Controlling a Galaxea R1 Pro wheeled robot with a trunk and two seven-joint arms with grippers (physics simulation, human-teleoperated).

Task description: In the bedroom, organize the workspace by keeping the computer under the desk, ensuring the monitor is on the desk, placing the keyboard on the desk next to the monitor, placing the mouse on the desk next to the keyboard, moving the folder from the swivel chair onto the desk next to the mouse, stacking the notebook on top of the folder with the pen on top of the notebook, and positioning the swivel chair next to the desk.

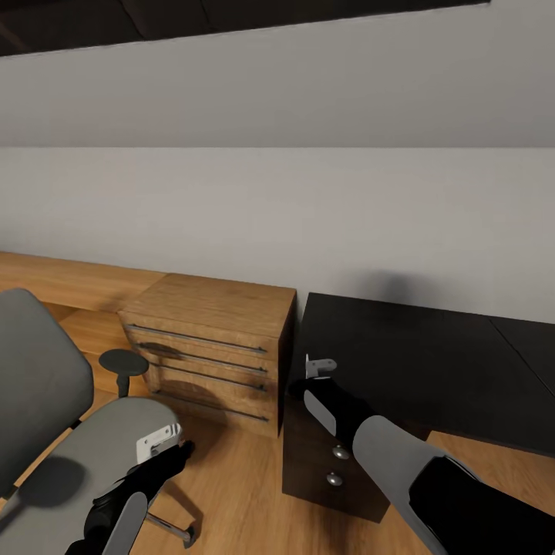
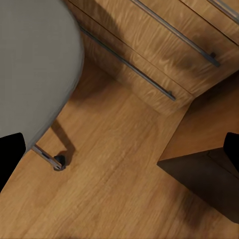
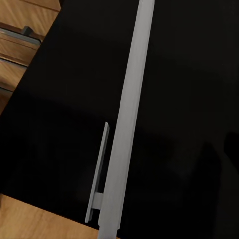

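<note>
A light wooden drawer unit [image 1: 212,351] stands on the wooden floor [image 1: 231,470] against a pale grey wall [image 1: 308,208]. Its front carries four long grey bar handles [image 1: 202,338], one above another, and a shadow falls across the upper part of that front. The top of the unit is bare, with a visible grain. To one side of it a wooden surface about level with its top runs along the wall. In the left wrist view the unit [image 2: 164,45] shows close, with three of its handles [image 2: 134,67] in view, one only partly, and plank flooring [image 2: 109,164] below. A dark strip of ceiling [image 1: 193,19] shows above the wall.
</note>
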